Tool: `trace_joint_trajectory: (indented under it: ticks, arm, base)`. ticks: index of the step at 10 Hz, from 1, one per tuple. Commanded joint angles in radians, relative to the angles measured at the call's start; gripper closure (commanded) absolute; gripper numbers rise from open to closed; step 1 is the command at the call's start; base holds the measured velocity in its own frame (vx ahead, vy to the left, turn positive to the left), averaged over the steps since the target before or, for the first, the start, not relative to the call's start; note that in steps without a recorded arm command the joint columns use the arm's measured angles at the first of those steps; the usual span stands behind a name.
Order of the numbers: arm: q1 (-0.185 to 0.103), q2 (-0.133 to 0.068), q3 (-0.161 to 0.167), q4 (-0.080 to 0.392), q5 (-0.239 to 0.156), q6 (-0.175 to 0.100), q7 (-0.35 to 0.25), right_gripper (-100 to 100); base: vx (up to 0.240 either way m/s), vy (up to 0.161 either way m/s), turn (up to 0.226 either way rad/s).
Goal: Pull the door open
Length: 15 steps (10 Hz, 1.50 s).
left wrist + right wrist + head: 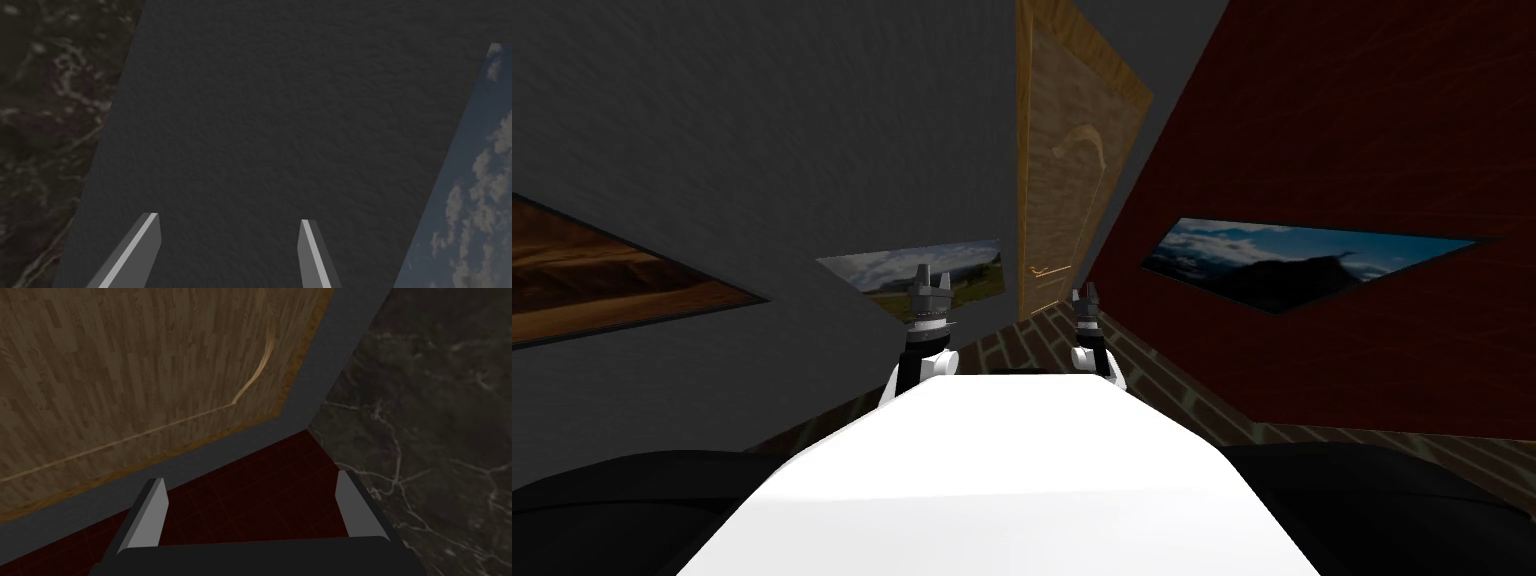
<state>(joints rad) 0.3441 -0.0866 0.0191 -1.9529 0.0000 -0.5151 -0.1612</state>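
Door (1057, 180) of pale brown wood with an arched panel, seemingly shut, standing well ahead between a dark grey wall (762, 120) and a dark red wall (1362, 120). Its handle (1045, 270) is untouched, so the pull looks not yet begun; right gripper (250, 480) and left gripper (229, 220) both gape empty, well short of it.

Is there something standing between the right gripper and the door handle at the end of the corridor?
Nothing visible does. The right gripper, open, is apart from the wooden door. The handle lies ahead, a little to the gripper's left, and only brick floor shows between them.
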Motion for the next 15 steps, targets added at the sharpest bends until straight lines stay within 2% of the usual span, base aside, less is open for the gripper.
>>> trace_joint_trajectory:
  ticks: [1, 4, 5, 8, 9, 12, 13, 15]
  arm:
    - [-0.01, -0.004, 0.006, 0.036, -0.002, -0.012, 0.001, -100]
    - [-0.045, -0.039, 0.024, 0.132, -0.018, -0.031, -0.003, -100]
    - [-0.045, -0.039, 0.024, 0.138, -0.018, -0.031, -0.003, -100]
    - [-0.082, -0.075, 0.043, 0.237, -0.035, -0.052, -0.007, -100]
    - [-0.082, -0.075, 0.043, 0.246, -0.035, -0.052, -0.007, -100]
    - [-0.121, -0.112, 0.062, 0.344, -0.053, -0.072, -0.011, -100]
    - [-0.121, -0.112, 0.062, 0.358, -0.053, -0.072, -0.011, -100]
    - [-0.147, -0.136, 0.076, 0.427, -0.065, -0.086, -0.013, -100]
  base:
    - [0.061, -0.016, 0.047]
    - [0.071, -0.033, 0.113]
    - [0.069, -0.024, 0.031]
    - [0.072, -0.033, 0.127]
    - [0.062, -0.03, 0.031]
    - [0.075, -0.032, 0.118]
    - [0.064, -0.039, 0.057]
    - [0.063, -0.038, 0.116]
